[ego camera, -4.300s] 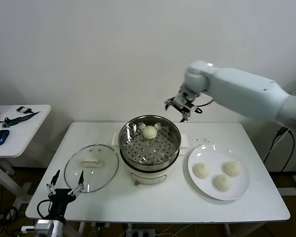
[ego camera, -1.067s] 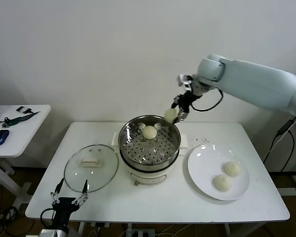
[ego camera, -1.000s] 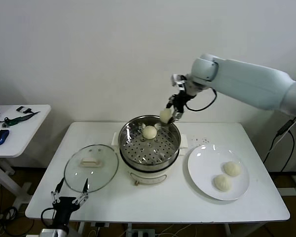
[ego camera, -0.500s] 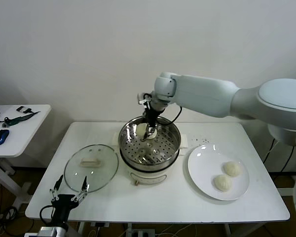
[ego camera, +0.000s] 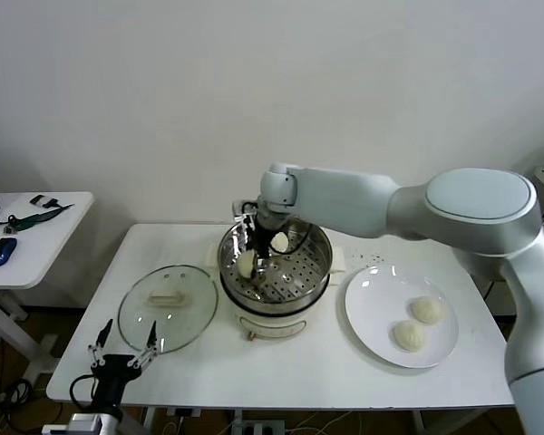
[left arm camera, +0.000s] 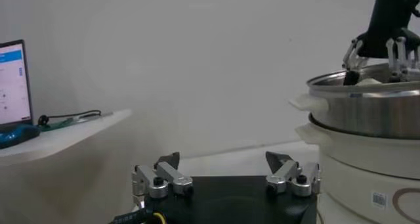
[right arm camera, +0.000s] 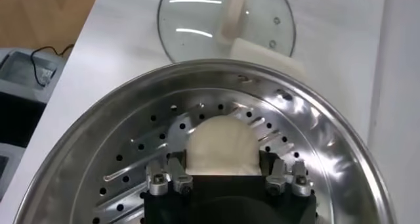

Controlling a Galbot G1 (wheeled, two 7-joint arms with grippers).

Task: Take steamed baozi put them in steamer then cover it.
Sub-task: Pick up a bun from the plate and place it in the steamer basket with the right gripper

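A steamed baozi [right arm camera: 222,145] is between the opening jaws of the right gripper [right arm camera: 226,178], lowered inside the steamer [ego camera: 319,269]; a second bun [ego camera: 279,242] lies just beyond. The left gripper [left arm camera: 226,177], jaws spread, is parked in front of the cover [ego camera: 168,305].

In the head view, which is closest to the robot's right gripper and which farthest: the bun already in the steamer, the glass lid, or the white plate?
From the right gripper:
1. Loose bun, beside it in the steamer.
2. Glass lid on the table, robot's left.
3. White plate, robot's right.

Four baozi [ego camera: 246,264], one steamer [ego camera: 315,272], one cover [ego camera: 168,306], one plate [ego camera: 372,304].
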